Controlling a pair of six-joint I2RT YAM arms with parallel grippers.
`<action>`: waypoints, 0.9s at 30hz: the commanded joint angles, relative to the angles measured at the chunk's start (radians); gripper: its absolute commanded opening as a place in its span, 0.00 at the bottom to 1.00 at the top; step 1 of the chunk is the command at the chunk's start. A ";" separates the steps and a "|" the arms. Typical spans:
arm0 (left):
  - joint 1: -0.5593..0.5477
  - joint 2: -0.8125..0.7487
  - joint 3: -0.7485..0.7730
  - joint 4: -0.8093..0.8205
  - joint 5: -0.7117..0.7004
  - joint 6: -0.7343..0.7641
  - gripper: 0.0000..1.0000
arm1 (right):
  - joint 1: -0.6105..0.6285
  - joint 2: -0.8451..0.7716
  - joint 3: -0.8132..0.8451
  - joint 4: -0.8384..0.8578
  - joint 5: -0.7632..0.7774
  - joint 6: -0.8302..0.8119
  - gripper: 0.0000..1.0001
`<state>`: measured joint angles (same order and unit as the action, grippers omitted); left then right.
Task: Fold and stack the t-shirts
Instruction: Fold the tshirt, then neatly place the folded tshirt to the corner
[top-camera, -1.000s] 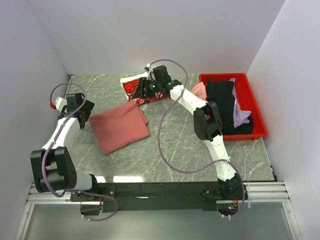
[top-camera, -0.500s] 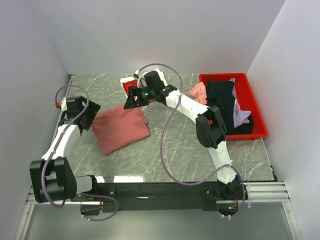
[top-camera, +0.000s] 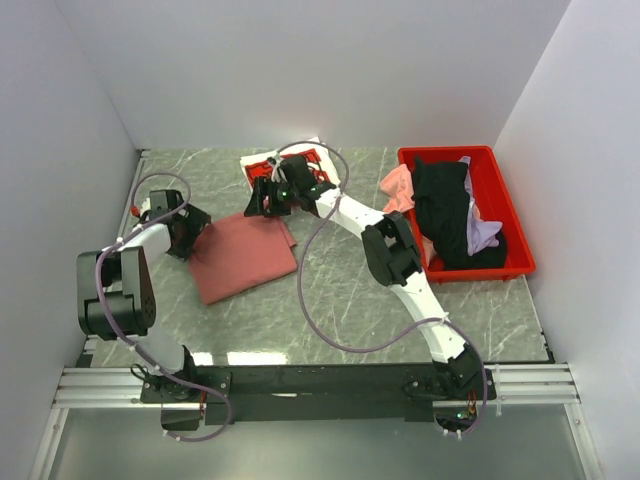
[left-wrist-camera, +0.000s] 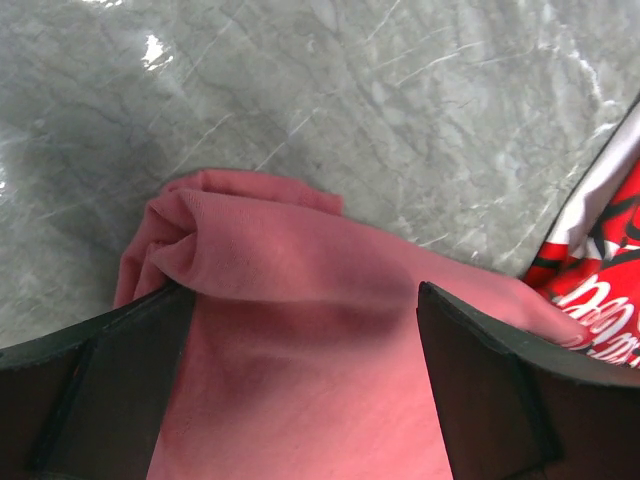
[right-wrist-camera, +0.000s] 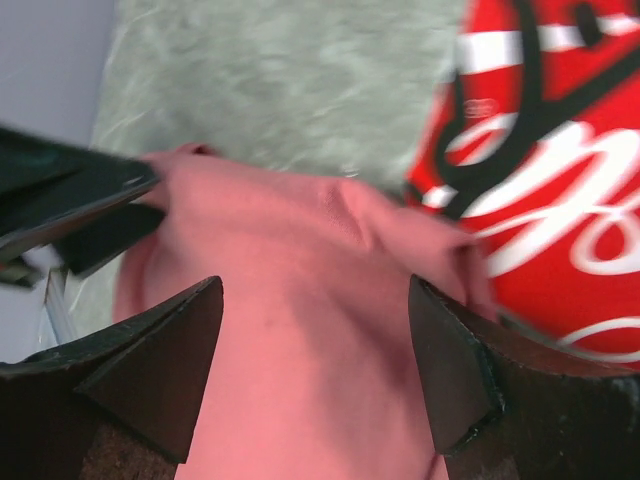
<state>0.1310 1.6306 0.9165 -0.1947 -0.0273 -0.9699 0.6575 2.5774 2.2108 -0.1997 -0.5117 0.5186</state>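
A folded dusty-rose t-shirt lies left of the table's middle. Behind it lies a red-and-white t-shirt with white script, folded flat. My left gripper stands open at the rose shirt's left edge, its jaws wide over the cloth, which bunches there. Over the rose shirt's far edge my right gripper is open too, with the rose cloth under it and the red-and-white t-shirt just to its right. Neither gripper holds anything.
A red bin at the right holds a black t-shirt, a pink one hanging over its left rim, and a lavender one. White walls close the table's left, back and right. The left gripper's fingers show in the right wrist view.
My right gripper left the red-and-white shirt, moved left and nearer to the rose shirt's far edge, and opened wider. The left gripper swung in to the rose shirt's left edge.
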 joint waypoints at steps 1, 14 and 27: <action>-0.001 0.017 0.015 0.038 -0.014 0.014 0.99 | -0.018 0.036 0.063 0.048 0.058 0.072 0.82; -0.002 -0.219 -0.017 -0.047 -0.057 0.053 0.99 | -0.015 -0.258 -0.067 -0.049 0.018 -0.090 0.85; 0.053 -0.374 -0.263 -0.034 -0.082 0.028 0.94 | -0.030 -0.364 -0.342 -0.116 0.119 -0.170 0.87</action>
<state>0.1699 1.2552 0.6762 -0.2481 -0.1181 -0.9409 0.6350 2.1967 1.8992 -0.2592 -0.4301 0.3904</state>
